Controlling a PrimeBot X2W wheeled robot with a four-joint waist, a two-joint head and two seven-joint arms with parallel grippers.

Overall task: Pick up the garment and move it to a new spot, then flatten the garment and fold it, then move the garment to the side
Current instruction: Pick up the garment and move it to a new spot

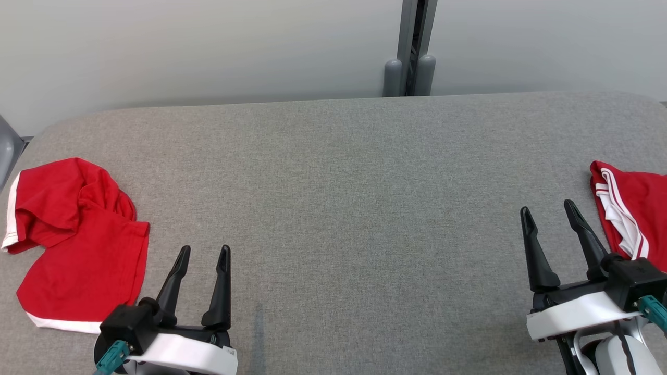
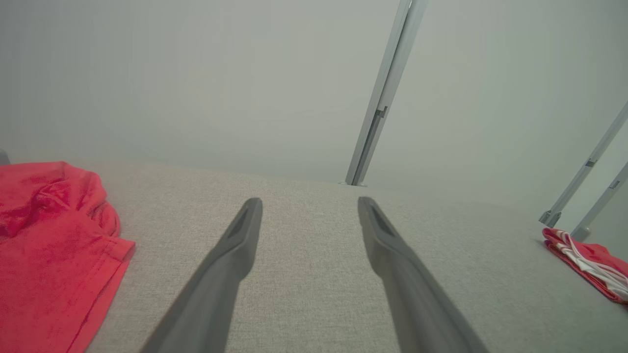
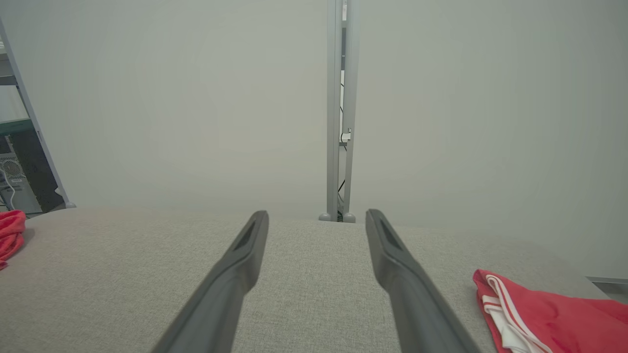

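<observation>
Left claw (image 1: 205, 250) and right claw (image 1: 547, 207) both gape wide and empty over the grey surface (image 1: 344, 208), a crumpled red garment (image 1: 78, 234) lying just left of the left claw, a striped red garment (image 1: 633, 205), perhaps folded, cut off at the frame edge beside the right claw.

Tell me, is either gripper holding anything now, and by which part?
Nothing is held. The left gripper and the right gripper both stand open and empty over the grey table.

left gripper (image 1: 205, 250), right gripper (image 1: 547, 207): same build. Long black tapered fingers (image 1: 221, 286), black mount block (image 1: 125, 323), white wrist shell (image 1: 187, 354), teal connector (image 1: 112, 357).
</observation>
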